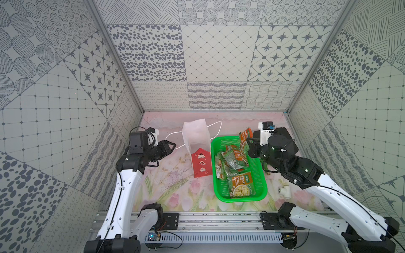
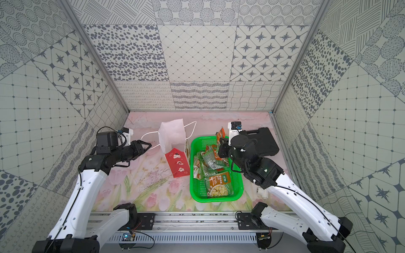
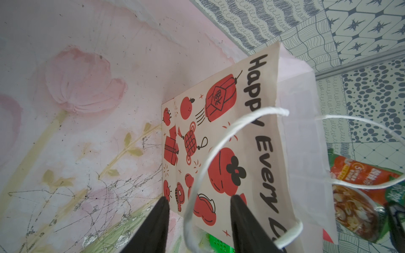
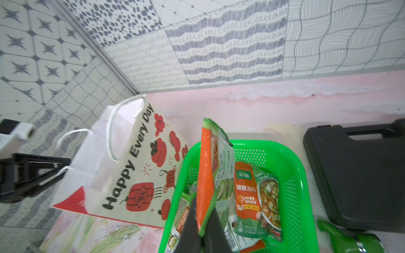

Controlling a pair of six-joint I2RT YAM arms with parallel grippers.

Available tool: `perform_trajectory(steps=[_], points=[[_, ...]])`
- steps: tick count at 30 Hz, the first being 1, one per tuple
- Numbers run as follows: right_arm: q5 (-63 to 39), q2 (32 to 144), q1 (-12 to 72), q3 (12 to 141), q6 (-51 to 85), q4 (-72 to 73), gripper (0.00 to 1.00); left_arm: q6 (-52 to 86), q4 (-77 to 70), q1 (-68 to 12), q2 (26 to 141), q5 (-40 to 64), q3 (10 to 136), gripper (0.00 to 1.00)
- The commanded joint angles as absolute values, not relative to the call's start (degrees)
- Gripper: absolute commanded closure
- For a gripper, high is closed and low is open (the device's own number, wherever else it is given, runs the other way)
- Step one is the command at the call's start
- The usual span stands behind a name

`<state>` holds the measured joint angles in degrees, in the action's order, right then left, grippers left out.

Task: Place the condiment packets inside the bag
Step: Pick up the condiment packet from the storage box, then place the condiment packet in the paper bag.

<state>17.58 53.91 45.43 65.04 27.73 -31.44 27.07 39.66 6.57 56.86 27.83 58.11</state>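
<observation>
Robot lab booth: patterned wall panels (image 1: 214,54), aluminium rail (image 1: 219,221).

Red-and-white bag (image 1: 195,135), green basket (image 1: 241,199), green-orange packets (image 1: 241,186).

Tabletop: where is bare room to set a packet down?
Bare: the floral mat between the left arm and the red-and-white paper bag, forward to the rail. Crowded: the green mesh basket and the black plastic case beside it.
</observation>
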Motion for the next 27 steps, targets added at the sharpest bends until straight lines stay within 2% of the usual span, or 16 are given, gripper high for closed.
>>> perform_trajectory(steps=[1,12,19,27], points=[[11.88,53.01,45.8,69.71,24.44,-23.65,1.0,26.72,39.34,6.86,57.15,26.82,58.21,0.51],[-3.25,61.89,48.19,80.54,24.59,-12.56,1.0,26.54,40.15,6.88,57.75,25.87,58.5,0.51],[-4.04,70.96,53.44,87.48,22.28,-11.29,1.0,26.63,40.08,6.83,58.36,26.72,58.36,0.51],[-3.15,80.17,55.12,90.66,22.32,-11.78,1.0,26.63,40.03,6.9,58.38,26.97,58.37,0.5]])
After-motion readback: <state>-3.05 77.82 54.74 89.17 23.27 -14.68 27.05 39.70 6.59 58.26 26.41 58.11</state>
